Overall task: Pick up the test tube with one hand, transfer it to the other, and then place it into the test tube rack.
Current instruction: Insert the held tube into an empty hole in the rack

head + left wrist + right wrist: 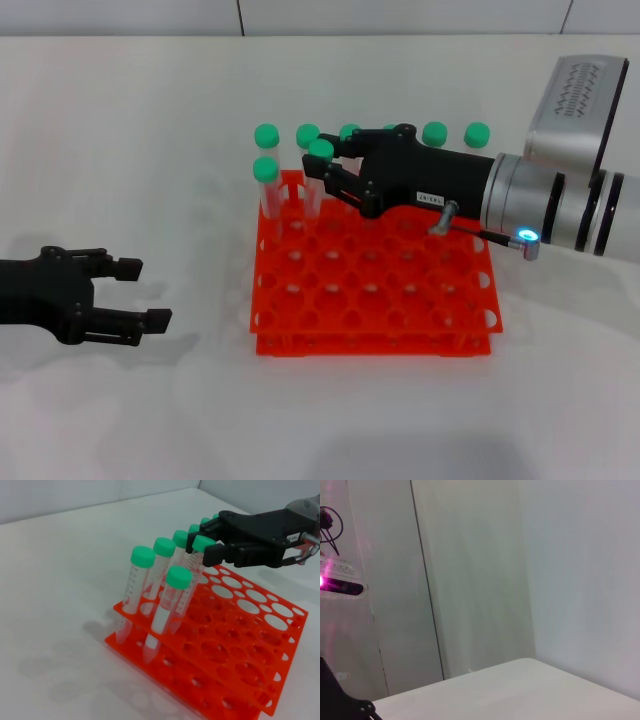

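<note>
Now the test tube (319, 170) is gripped by the right gripper (322, 172) over the test tube rack (375, 290); the left gripper (140, 295) is held open near the worktop's left edge.

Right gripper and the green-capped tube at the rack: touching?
Touching. In the left wrist view the right gripper has its fingers closed around the test tube just below its green cap, the tube's lower end in the test tube rack.

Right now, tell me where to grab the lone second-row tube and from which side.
Grip the lone tube just under its green cap, coming straight down. It stands nearly upright, lower half sunk in the rack. The right gripper, shut on the held tube, crowds one side; the left gripper rests open off the rack.
</note>
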`<move>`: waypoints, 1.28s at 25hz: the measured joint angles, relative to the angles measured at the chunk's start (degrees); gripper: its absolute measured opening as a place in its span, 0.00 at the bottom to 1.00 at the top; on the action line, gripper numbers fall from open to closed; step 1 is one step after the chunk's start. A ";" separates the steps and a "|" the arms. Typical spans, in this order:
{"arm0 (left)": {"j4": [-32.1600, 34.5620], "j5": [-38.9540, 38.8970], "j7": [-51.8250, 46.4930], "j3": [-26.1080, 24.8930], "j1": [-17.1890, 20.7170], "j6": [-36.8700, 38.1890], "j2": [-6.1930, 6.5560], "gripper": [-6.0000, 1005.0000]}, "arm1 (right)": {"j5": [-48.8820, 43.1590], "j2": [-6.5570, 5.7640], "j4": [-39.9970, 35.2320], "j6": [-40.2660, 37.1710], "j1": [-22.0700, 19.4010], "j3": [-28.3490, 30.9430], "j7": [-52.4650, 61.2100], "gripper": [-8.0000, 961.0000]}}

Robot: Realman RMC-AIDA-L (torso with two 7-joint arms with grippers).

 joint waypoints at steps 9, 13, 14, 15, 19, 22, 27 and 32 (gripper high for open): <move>0.00 0.00 0.05 0.00 -0.01 0.02 -0.01 0.88 | 0.08 0.00 0.00 0.56 0.22 -0.18 0.08 0.29; 0.00 0.00 0.06 0.00 -0.02 -0.01 -0.01 0.88 | 0.08 0.00 0.00 0.69 0.24 -0.21 0.08 0.29; 0.01 0.00 0.06 0.00 -0.02 -0.03 -0.01 0.88 | 0.08 0.00 0.00 0.72 0.24 -0.22 0.08 0.29; 0.00 0.00 0.06 0.00 -0.02 -0.04 -0.01 0.88 | 0.08 0.00 0.00 0.75 0.25 -0.22 0.08 0.29; 0.00 0.00 0.12 0.00 -0.02 -0.12 -0.01 0.88 | 0.08 0.00 -0.01 0.88 0.27 -0.21 0.08 0.29; 0.00 0.00 0.13 0.00 -0.02 -0.15 -0.01 0.88 | 0.08 0.00 -0.05 0.92 0.30 -0.21 0.08 0.29; 0.00 0.00 0.14 0.00 -0.01 -0.26 -0.01 0.88 | 0.08 0.00 -0.08 0.94 0.35 -0.27 0.08 0.29; 0.00 0.00 0.14 0.00 -0.01 -0.34 0.00 0.88 | 0.08 0.00 -0.19 0.94 0.38 -0.36 0.07 0.30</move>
